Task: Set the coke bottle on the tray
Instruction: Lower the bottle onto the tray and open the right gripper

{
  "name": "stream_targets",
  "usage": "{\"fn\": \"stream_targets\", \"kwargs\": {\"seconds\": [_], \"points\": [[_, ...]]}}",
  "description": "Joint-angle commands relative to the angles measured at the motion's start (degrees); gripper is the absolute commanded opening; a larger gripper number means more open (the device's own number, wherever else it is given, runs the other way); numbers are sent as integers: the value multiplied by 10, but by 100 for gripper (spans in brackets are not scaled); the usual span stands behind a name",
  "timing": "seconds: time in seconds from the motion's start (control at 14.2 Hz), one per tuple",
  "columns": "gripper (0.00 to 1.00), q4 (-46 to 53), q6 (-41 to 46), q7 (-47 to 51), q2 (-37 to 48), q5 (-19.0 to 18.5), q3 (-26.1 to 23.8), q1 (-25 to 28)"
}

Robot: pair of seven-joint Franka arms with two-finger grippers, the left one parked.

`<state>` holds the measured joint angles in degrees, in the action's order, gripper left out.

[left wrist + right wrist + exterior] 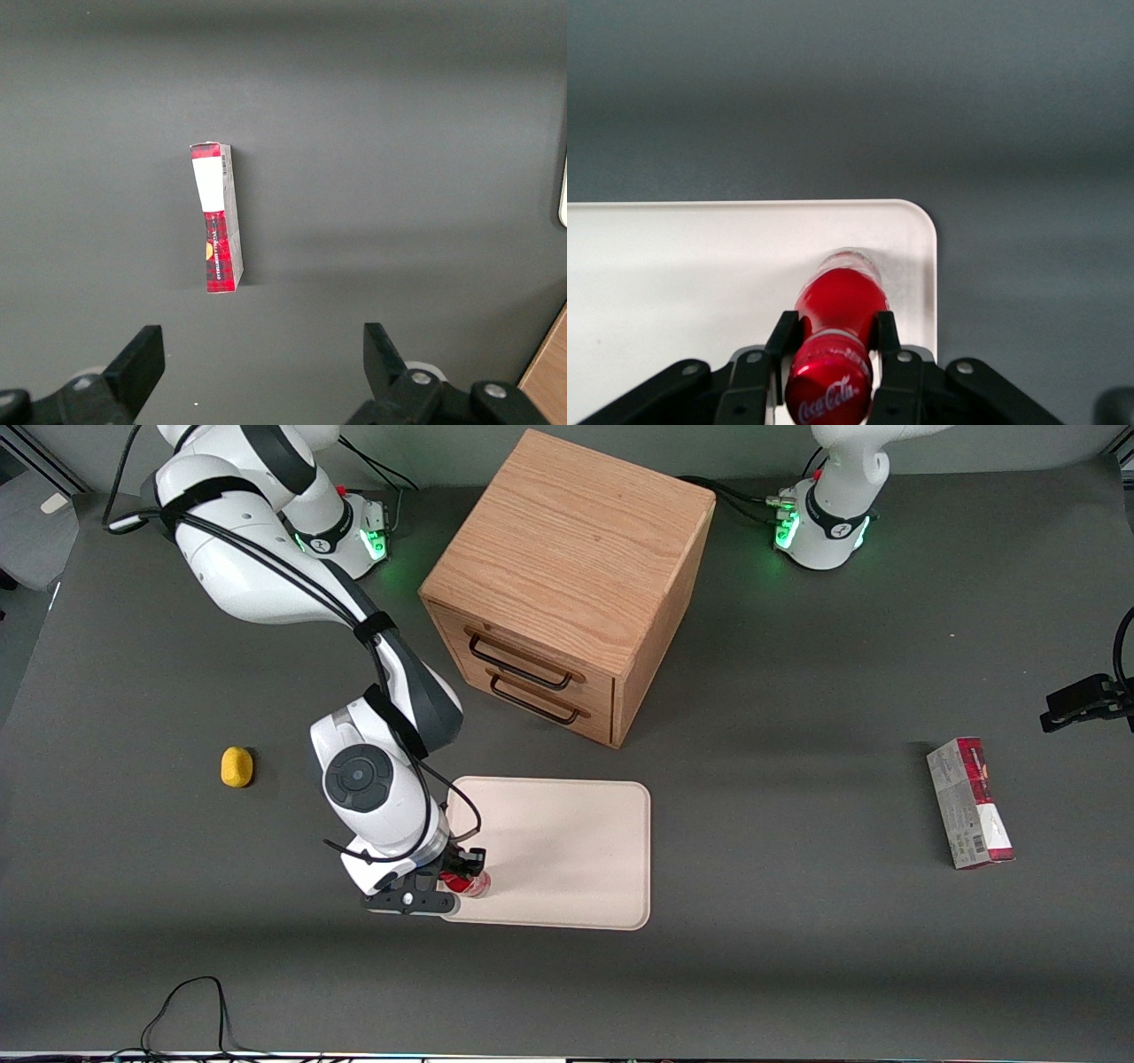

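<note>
The coke bottle (471, 883) stands upright on the cream-white tray (567, 850), close to the tray corner nearest the front camera at the working arm's end. My right gripper (461, 877) is over that corner, shut on the bottle. In the right wrist view the red cap with white script (830, 385) faces the camera, and the gripper (835, 323) has one black finger against each side of the bottle's shoulder (840, 301). The bottle's silvery base touches the tray (700, 266) just inside the rounded rim.
A wooden two-drawer cabinet (567, 576) stands farther from the front camera than the tray. A small yellow object (236, 767) lies toward the working arm's end. A red-and-grey carton box (970, 802) lies toward the parked arm's end and also shows in the left wrist view (217, 217).
</note>
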<state>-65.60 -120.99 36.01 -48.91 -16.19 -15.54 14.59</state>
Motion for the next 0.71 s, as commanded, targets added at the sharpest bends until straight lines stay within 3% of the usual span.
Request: {"fn": "stream_targets", "kwargs": {"seconds": [0.0,0.35,0.49,0.64], "points": [[98,-3,-20,16,4,-20,-3,0],[100,-4,-6,-21,24,-20,5,-1],[100,-22,54,-86,63,-14,25,1],[100,-64,87,-154,122,19,59,-1]]}}
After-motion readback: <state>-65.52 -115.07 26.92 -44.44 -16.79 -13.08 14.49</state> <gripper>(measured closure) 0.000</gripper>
